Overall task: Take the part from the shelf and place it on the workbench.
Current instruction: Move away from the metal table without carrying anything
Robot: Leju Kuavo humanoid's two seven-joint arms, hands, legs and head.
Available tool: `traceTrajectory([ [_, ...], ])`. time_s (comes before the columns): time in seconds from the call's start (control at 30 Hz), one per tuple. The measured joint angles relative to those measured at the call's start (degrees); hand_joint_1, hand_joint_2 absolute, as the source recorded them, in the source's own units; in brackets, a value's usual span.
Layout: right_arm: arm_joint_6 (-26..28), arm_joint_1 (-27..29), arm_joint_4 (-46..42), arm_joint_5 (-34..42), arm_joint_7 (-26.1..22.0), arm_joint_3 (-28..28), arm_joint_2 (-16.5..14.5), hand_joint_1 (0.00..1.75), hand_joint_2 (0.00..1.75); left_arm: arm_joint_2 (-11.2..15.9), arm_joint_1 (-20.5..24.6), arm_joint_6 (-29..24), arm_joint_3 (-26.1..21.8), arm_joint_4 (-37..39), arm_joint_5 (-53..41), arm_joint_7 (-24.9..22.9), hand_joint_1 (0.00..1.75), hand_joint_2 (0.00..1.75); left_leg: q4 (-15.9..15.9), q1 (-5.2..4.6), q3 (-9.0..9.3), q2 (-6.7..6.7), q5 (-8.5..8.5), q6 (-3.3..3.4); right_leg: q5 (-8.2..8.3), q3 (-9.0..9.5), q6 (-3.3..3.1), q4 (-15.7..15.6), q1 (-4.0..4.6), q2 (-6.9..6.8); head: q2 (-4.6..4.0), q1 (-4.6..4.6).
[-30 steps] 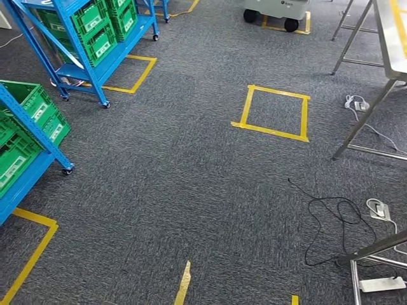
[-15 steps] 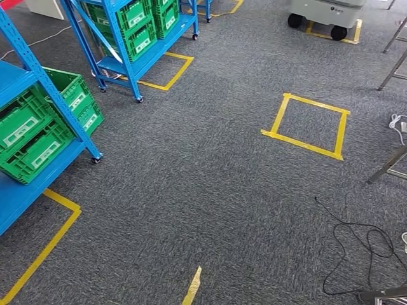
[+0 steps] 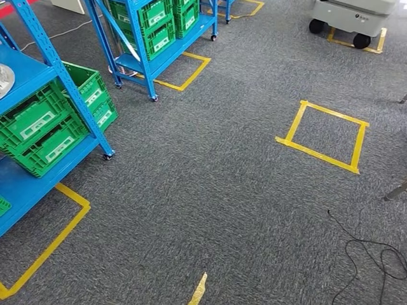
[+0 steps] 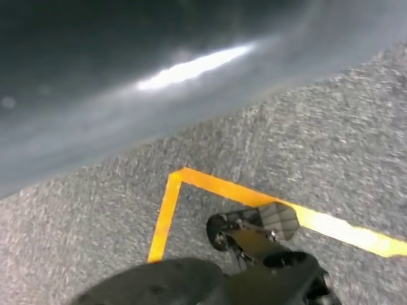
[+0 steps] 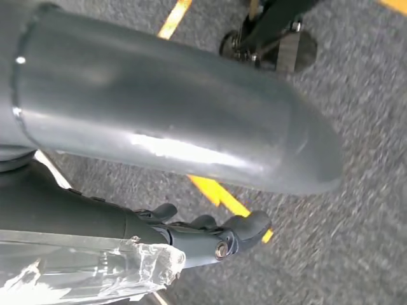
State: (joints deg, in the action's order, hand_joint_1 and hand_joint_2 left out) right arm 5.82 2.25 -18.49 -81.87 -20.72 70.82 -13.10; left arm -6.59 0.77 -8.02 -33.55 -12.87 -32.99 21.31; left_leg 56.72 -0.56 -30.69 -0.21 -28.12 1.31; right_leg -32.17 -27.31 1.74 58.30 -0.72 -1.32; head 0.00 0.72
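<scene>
A round silver part [image 3: 4,80] lies on the upper board of the near blue shelf [image 3: 72,89] at the far left of the head view, cut off by the picture's edge. Green crates [image 3: 46,127] fill the level below it. My right hand [image 5: 211,236] hangs over the grey carpet in the right wrist view, its dark fingers stretched out with nothing in them. My left hand [image 4: 192,286] is a dark blurred mass in the left wrist view, and how its fingers lie cannot be made out.
A second blue shelf [image 3: 153,38] with green crates stands further back. Yellow tape marks a square [image 3: 326,136] on the carpet and lines by the shelves. A white wheeled cart [image 3: 355,16] is at the back right. A black cable [image 3: 369,254] lies at the right.
The whole picture has shifted right and down, so the camera has turned left. The silver part has come into view, and the workbench legs have left on the right.
</scene>
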Motion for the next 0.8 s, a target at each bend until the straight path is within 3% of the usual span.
traceTrajectory([
  [0.07,0.0,-0.3,0.0,-0.1,0.0,0.1,-0.1,0.0,0.0,0.0,0.0,0.0,-0.1,0.0,-0.1,0.0,0.0,0.0,-0.4,0.26,0.99,-0.05,-0.15,0.46,-1.49,-2.44,0.25,4.3,-0.06,0.58,0.0,-0.25],
  [0.17,-0.1,-0.2,0.0,-0.8,0.2,0.4,-0.1,0.0,0.0,-0.1,0.1,0.0,-0.2,0.0,-0.5,0.0,0.0,0.0,-0.4,0.25,1.86,-0.28,-1.1,0.76,-5.16,-9.82,0.76,14.8,-0.07,1.13,0.0,-0.42],
  [0.2,-0.1,0.0,-0.1,-1.0,0.2,0.6,-0.1,0.0,0.0,-0.1,0.0,0.1,-0.3,0.0,-0.8,0.0,0.0,0.0,-0.4,0.27,2.38,-0.4,-1.54,0.7,-5.36,-11.36,0.93,15.8,-0.06,1.17,0.0,-0.42],
  [0.23,-0.2,0.0,-0.1,-1.2,0.2,0.7,-0.1,0.0,0.0,-0.2,-0.1,0.1,-0.4,0.0,-0.9,0.0,0.0,0.0,-0.4,0.31,3.05,-0.51,-2.05,0.58,-4.31,-11.86,1.01,14.7,-0.04,1.17,0.0,-0.44],
  [0.3,-0.3,0.1,-0.1,-1.5,0.2,1.0,-0.1,0.0,0.0,-0.3,-0.2,0.1,-0.5,0.0,-1.2,0.0,0.0,0.0,-0.4,0.43,4.58,-0.62,-3.24,0.19,1.04,-10.46,1.06,8.0,-0.09,1.17,-0.01,-0.47],
  [0.33,-0.4,0.1,-0.1,-1.7,0.2,1.2,-0.1,0.0,0.0,-0.3,-0.1,0.1,-0.5,0.0,-1.3,0.0,0.0,0.0,-0.4,0.4,5.17,-0.7,-3.85,-0.1,3.24,-9.63,0.8,4.7,-0.05,1.17,-0.01,-0.53],
  [0.4,-0.5,0.0,-0.1,-2.1,0.2,1.4,-0.1,0.0,0.0,-0.3,0.1,0.0,-0.6,0.0,-1.6,0.0,0.0,0.0,-0.4,0.23,5.62,-0.78,-4.68,-0.69,5.47,-8.6,-0.15,1.5,0.07,1.2,-0.02,-0.57],
  [0.47,-0.6,0.0,-0.1,-2.4,0.1,1.6,-0.1,0.0,0.0,-0.3,0.2,-0.1,-0.6,0.0,-1.9,0.0,0.0,0.0,-0.2,0.17,5.65,-0.79,-4.7,-1.24,5.42,-8.23,-1.14,1.3,0.13,1.21,-0.02,-0.53],
  [0.53,-0.6,0.1,-0.1,-2.8,0.0,1.8,-0.1,0.0,0.0,-0.3,0.3,-0.2,-0.6,0.0,-2.2,0.1,0.0,0.0,3.1,0.26,3.86,-0.62,-4.2,-1.87,5.53,-7.62,-1.76,0.8,0.0,1.12,-0.02,-0.49],
  [0.57,-0.6,0.0,-0.2,-2.9,-0.1,1.9,0.0,0.0,0.0,-0.3,0.4,-0.3,-0.6,0.0,-2.3,0.1,0.0,0.0,6.3,0.33,1.91,-0.52,-4.55,-2.17,5.46,-7.2,-2.04,0.4,-0.07,1.05,-0.02,-0.46],
  [0.63,-0.6,-0.1,-0.2,-3.1,-0.2,2.0,0.0,0.0,0.0,-0.3,0.4,-0.5,-0.7,0.0,-2.3,0.1,0.0,0.0,13.3,0.47,-2.82,-0.4,-7.38,-2.54,5.04,-6.48,-2.44,0.1,-0.05,0.95,-0.02,-0.41],
  [0.67,-0.6,-0.2,-0.2,-3.2,-0.2,2.0,0.0,0.0,0.0,-0.4,0.3,-0.6,-0.8,0.0,-2.4,0.1,0.0,0.0,15.6,0.53,-4.76,-0.39,-9.01,-2.63,4.73,-6.16,-2.56,0.1,-0.03,0.93,-0.02,-0.4],
  [0.7,-0.6,-0.1,-0.2,-3.3,-0.2,2.0,0.0,0.0,0.0,-0.4,0.2,-0.6,-0.8,0.0,-2.5,0.1,0.0,0.0,16.4,0.57,-5.99,-0.38,-9.6,-2.65,4.39,-5.78,-2.62,0.1,0.0,0.93,-0.02,-0.39],
  [0.73,-0.6,-0.1,-0.2,-3.3,-0.2,2.1,0.0,0.0,0.0,-0.4,0.2,-0.6,-0.8,0.0,-2.7,0.2,0.0,0.0,15.5,0.6,-6.36,-0.36,-8.67,-2.6,4.05,-5.35,-2.62,0.1,0.02,0.93,-0.02,-0.38],
  [0.8,-0.6,-0.1,-0.2,-3.5,-0.2,2.2,0.0,0.0,0.0,-0.4,0.2,-0.6,-0.8,0.0,-2.9,0.2,0.0,0.0,9.3,0.57,-4.71,-0.06,-3.42,-2.22,3.46,-4.42,-2.5,0.1,0.05,0.87,-0.02,-0.37],
])
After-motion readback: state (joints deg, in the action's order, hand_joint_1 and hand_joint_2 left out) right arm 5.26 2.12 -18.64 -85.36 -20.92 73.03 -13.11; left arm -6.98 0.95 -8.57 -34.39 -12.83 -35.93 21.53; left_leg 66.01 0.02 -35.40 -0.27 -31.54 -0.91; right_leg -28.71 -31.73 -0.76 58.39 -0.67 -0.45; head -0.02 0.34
